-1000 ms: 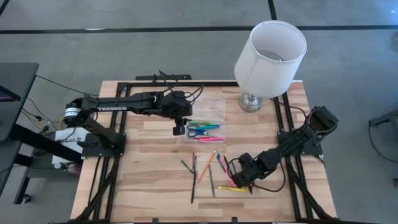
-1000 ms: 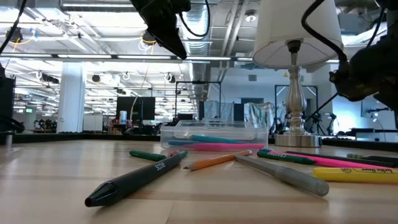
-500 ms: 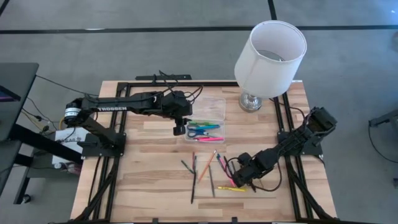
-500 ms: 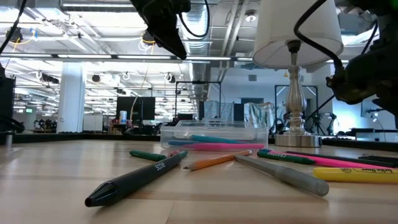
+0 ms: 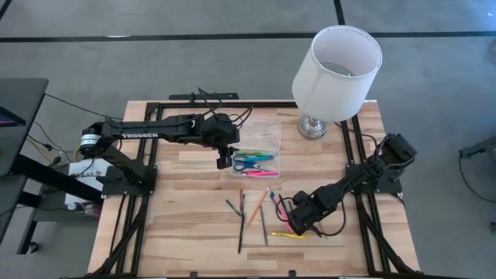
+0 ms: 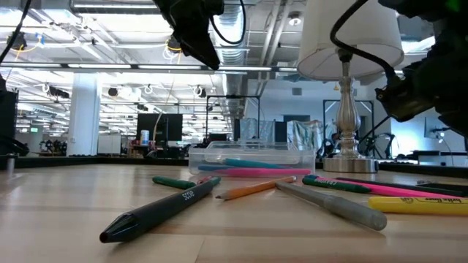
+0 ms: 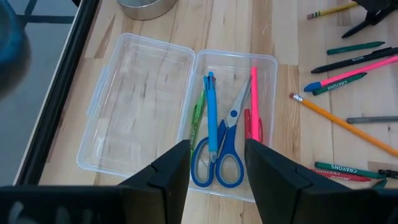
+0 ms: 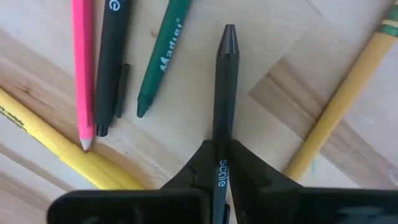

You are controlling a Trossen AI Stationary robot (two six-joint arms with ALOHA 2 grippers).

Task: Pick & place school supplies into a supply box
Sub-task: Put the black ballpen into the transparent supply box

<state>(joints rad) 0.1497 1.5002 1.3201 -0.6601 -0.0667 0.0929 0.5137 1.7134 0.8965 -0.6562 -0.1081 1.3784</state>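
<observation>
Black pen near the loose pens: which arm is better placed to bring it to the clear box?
Right: its pincer is shut on the black pen. The left pincer hovers empty over the clear plastic box.
</observation>
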